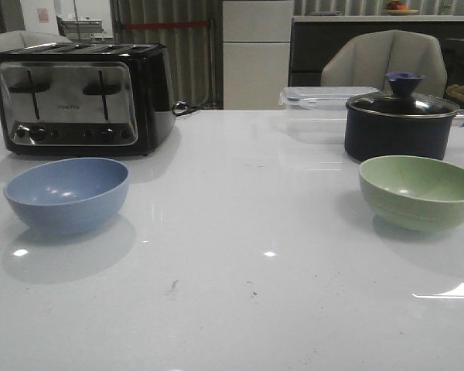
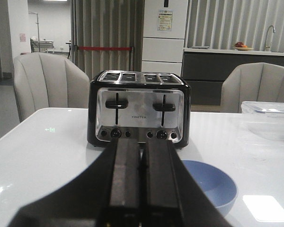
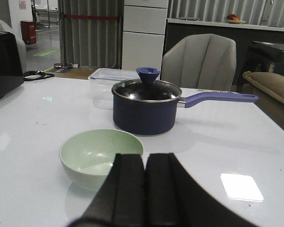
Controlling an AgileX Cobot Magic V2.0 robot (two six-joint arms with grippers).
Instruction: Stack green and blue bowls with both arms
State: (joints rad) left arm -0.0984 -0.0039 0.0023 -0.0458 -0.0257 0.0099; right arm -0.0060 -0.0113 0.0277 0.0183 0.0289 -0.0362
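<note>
The dusty blue bowl (image 1: pixel 67 194) stands upright on the white table at the left, in front of the toaster. The pale green bowl (image 1: pixel 420 191) stands upright at the right, in front of the dark pot. Neither arm shows in the front view. In the left wrist view my left gripper (image 2: pixel 142 142) is shut and empty, above and short of the blue bowl (image 2: pixel 213 187). In the right wrist view my right gripper (image 3: pixel 145 157) is shut and empty, just short of the green bowl (image 3: pixel 97 152).
A black and chrome toaster (image 1: pixel 81 97) stands behind the blue bowl. A dark lidded pot (image 1: pixel 400 120) with a purple handle stands behind the green bowl, and a clear plastic box (image 1: pixel 317 99) lies beside it. Chairs stand beyond the table's far edge.
</note>
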